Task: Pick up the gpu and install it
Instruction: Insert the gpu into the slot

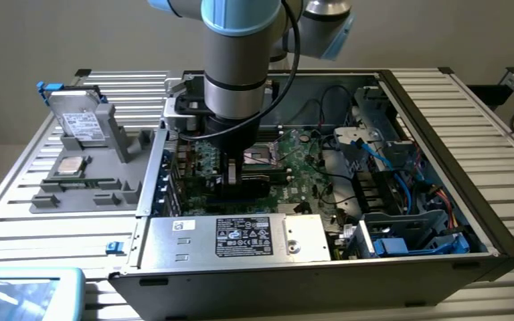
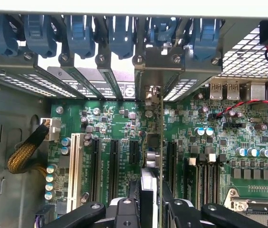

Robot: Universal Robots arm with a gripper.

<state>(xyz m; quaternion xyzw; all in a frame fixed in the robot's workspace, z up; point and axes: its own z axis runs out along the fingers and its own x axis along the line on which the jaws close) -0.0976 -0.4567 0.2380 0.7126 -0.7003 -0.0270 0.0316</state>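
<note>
The gripper (image 2: 151,202) reaches down into the open computer case (image 1: 436,120), clenched on the gpu (image 2: 153,142), which it holds edge-on between its black fingers (image 2: 124,211). The card stands upright over the motherboard (image 2: 248,137), lined up with the row of black expansion slots (image 2: 114,161). Its silver end bracket (image 2: 160,71) sits against the case's rear wall, among the blue slot clips (image 2: 119,33). From the wrist view the card shows as a thin vertical strip, green board edge on one side, dark cooler on the other. In the exterior view the arm (image 1: 239,60) hangs over the case's left half, with the power supply (image 1: 239,237) nearer the camera. On the exterior view's left, a grey tray (image 1: 105,194) carries a hard drive (image 1: 80,120).
</note>
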